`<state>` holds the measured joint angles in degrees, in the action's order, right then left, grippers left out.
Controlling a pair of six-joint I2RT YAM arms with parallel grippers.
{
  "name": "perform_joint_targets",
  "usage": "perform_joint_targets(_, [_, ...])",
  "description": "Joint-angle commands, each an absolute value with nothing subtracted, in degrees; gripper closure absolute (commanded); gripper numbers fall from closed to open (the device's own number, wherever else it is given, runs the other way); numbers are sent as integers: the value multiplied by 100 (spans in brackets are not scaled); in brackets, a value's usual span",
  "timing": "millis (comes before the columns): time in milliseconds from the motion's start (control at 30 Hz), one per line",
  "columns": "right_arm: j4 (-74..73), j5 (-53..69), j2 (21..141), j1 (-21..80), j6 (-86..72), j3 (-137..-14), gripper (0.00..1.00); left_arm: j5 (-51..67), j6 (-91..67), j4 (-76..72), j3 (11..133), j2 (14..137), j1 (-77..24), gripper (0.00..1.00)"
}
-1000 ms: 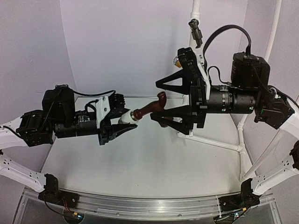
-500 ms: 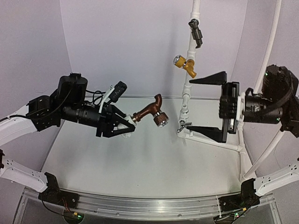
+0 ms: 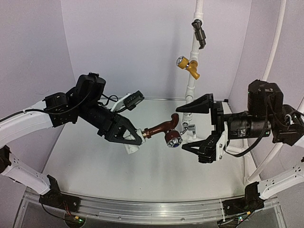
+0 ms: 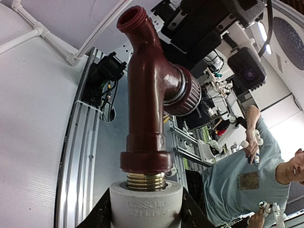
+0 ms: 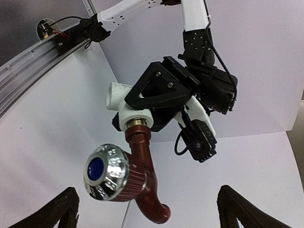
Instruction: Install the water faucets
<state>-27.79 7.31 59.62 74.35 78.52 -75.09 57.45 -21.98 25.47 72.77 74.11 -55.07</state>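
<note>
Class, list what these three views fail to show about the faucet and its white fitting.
- Left wrist view: the white elbow fitting is cut off by the bottom edge. The knob face is turned away, behind the faucet.
- Top view: the left claw covers most of the fitting.

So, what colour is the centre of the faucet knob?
Blue; the knob centre shows best in right wrist view.

The left arm (image 3: 23, 126) and right arm (image 3: 280, 179) pair white links with black housings and looping cables.
</note>
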Motion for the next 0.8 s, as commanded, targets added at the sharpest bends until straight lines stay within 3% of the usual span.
perform_joint_targets(0, [-2431, 576, 6093, 7574, 8056, -7413, 2, 6394, -2505, 1971, 7598, 7302, -5484, 100])
perform_joint_targets(433, [-1468, -443, 6357, 8134, 8542, -7152, 2, 6843, -2775, 1658, 7449, 7413, -5485, 100])
perform_joint_targets(767, [-1865, -577, 6428, 8200, 8840, -7295, 2, 6992, -2765, 1655, 7445, 7504, -5484, 100])
